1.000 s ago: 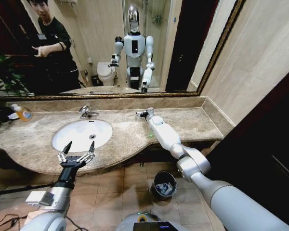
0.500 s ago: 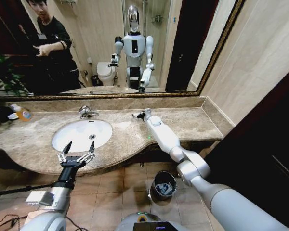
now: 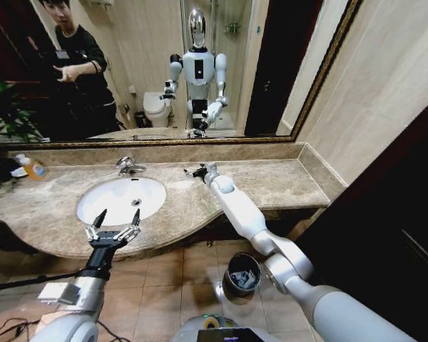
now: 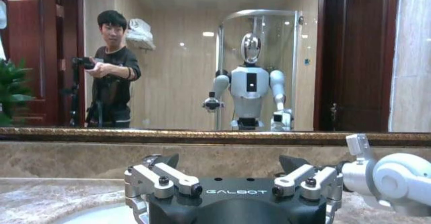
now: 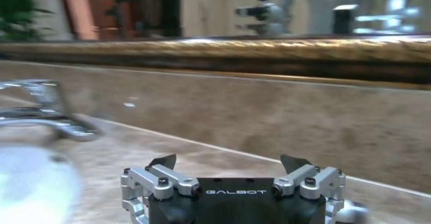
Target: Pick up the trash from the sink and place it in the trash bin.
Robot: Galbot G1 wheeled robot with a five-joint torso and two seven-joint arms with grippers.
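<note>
The white oval sink [image 3: 114, 194] sits in the beige marble counter, and its basin holds only the drain. My left gripper [image 3: 119, 214] hovers open over the sink's front rim with nothing between its fingers; the left wrist view shows this gripper [image 4: 229, 159] spread wide. My right gripper [image 3: 196, 172] reaches low over the counter just right of the chrome faucet [image 3: 128, 166], open and holding nothing [image 5: 229, 159]. The black trash bin [image 3: 230, 265] stands on the tiled floor below the counter. White and blue trash [image 3: 245, 278] lies inside it.
An orange-yellow soap bottle [image 3: 34, 168] stands at the counter's far left beside a plant [image 3: 3, 114]. A large mirror [image 3: 271, 71] backs the counter. The right wall and a dark door close in on the right.
My right arm has swung left along the counter, bringing its gripper closer to the faucet. The left arm has not moved.
</note>
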